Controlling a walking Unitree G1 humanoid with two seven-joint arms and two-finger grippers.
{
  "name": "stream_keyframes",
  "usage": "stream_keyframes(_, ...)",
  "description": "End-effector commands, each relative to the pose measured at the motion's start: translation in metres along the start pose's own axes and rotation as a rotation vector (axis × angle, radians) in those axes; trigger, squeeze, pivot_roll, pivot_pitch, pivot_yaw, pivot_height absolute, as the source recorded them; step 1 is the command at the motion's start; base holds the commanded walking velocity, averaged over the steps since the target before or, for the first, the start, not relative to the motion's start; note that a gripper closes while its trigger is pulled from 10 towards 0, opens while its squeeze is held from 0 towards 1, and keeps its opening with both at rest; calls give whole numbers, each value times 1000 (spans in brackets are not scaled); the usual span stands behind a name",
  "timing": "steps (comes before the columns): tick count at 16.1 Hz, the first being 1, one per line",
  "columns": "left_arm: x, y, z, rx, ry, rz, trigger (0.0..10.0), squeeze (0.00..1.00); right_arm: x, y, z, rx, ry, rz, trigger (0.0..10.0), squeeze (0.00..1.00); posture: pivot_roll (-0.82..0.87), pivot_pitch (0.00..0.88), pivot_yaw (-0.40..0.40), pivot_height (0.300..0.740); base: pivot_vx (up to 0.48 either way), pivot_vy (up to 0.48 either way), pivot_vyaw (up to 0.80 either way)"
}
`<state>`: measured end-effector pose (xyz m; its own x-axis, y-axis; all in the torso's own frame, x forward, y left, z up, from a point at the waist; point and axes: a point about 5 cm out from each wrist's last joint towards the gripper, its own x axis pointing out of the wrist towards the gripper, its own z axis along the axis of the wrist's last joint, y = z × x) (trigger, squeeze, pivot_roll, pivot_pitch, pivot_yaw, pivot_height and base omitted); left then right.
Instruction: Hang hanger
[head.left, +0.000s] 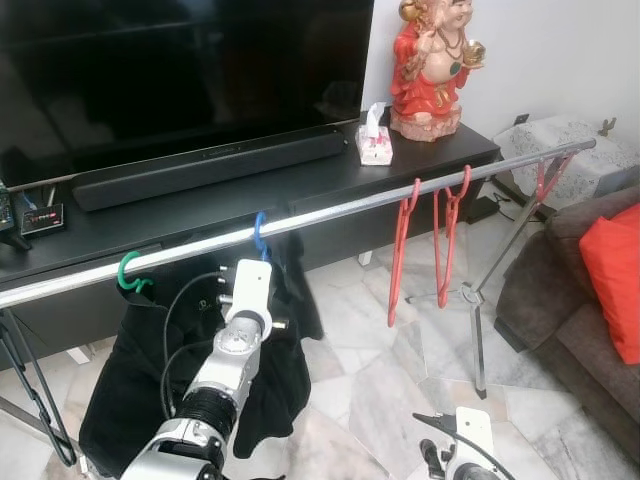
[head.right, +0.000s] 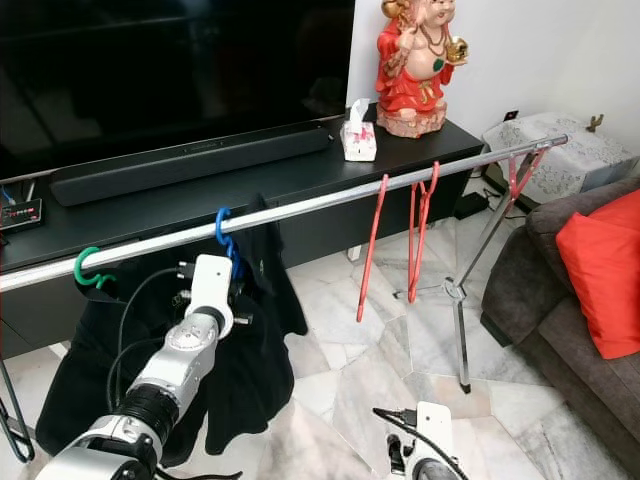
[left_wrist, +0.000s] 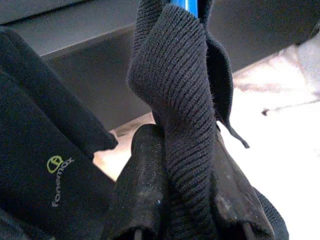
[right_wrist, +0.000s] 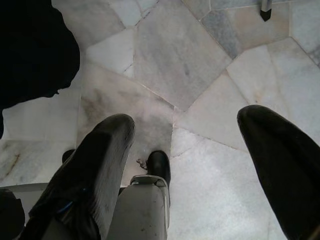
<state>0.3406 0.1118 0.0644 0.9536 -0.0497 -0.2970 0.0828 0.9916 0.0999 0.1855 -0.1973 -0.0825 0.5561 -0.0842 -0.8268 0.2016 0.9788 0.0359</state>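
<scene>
I am holding my left gripper (left_wrist: 187, 200) up just under the shiny metal rail (head.left: 330, 213), its two scuffed black fingers (left_wrist: 137, 195) closing on a fold of ribbed dark knit fabric (left_wrist: 182, 100). That fabric is hanging from the blue hanger (head.left: 259, 232), whose curved plastic hook is sitting over the rail; a sliver of the blue is showing above the knit in my left wrist view. Beside it a black garment (left_wrist: 45, 165) is draping from a green hook (head.left: 128, 276), and it is carrying a small lime-green logo with the word "fonemax" (left_wrist: 61, 182) printed in grey. Further along the rail two thin red hangers (head.left: 445, 235) are dangling bare. My right gripper (right_wrist: 185, 165) is hanging low over the pale, veined marble floor (right_wrist: 190, 65), its smooth rounded fingers spread wide apart and holding nothing. Behind the rail a matte black soundbar (head.left: 210, 165) is lying on the dark TV cabinet (head.left: 420, 155), near a tissue box (head.left: 375, 145) and a glossy red figurine (head.left: 432, 65).
</scene>
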Motion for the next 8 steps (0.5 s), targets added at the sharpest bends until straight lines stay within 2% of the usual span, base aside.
stream_keyframes(1,3,-2,9,46,-14,1,10000,0,0,-1,2,8,5,-3,10000,0,-108,0,-38,740,0,0,0)
stream_keyframes(4,3,-3,-1,97,51,-7,10000,0,0,-1,1,8,9,1,10000,0,-108,0,-38,740,0,0,0)
stream_keyframes(7,3,-4,-1,123,42,-27,10000,0,0,-1,1,7,9,1,10000,0,-106,0,-41,740,0,0,0)
stream_keyframes(8,3,-4,0,114,29,-35,10000,827,0,-1,1,6,9,3,10000,0,-106,0,-41,740,0,0,0)
